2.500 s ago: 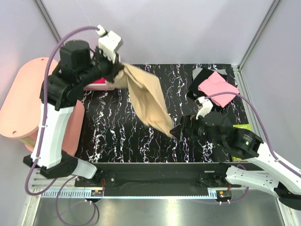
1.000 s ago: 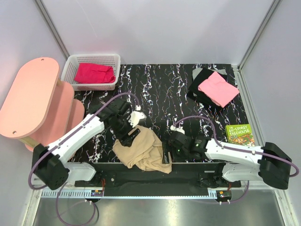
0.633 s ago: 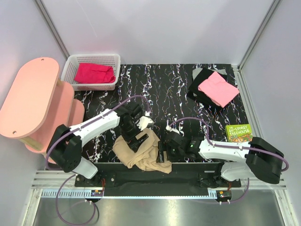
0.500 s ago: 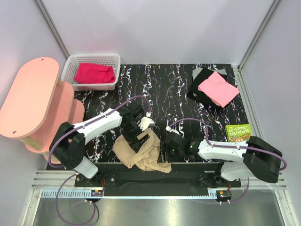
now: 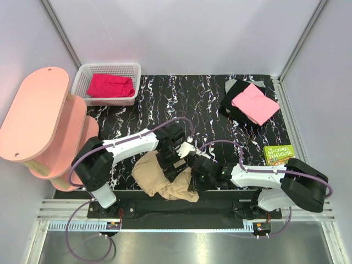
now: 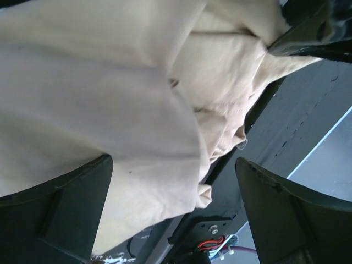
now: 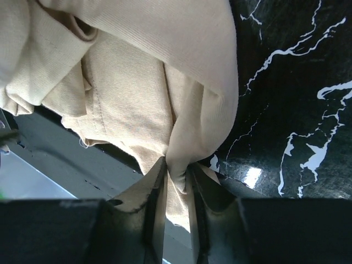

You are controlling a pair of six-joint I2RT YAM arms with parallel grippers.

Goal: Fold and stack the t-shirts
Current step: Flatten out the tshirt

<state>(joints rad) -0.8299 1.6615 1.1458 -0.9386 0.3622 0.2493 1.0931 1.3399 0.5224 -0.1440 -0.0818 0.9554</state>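
Observation:
The tan t-shirt [image 5: 153,179] lies crumpled at the table's near edge, partly over the black base rail. My left gripper [image 5: 177,158] hovers over its right part, open; in the left wrist view the tan cloth [image 6: 110,99] spreads between and under the wide-apart fingers [image 6: 55,212], ungripped. My right gripper [image 5: 194,177] sits at the shirt's right edge. Its jaws are shut on a narrow fold of the tan cloth [image 7: 179,165]. A pink t-shirt [image 5: 254,103] lies folded on a black t-shirt [image 5: 233,94] at the far right. A magenta-red t-shirt [image 5: 110,85] is in the basket.
The white basket [image 5: 82,77] stands at the back left, beside a pink three-tier shelf [image 5: 38,110]. A green book [image 5: 280,155] lies at the right edge. The black base rail [image 5: 231,198] runs along the near edge, just under the tan shirt.
The tan shirt came down from the air to the near edge. My left gripper let go, opened and moved right over it. My right gripper moved in and closed on a fold.

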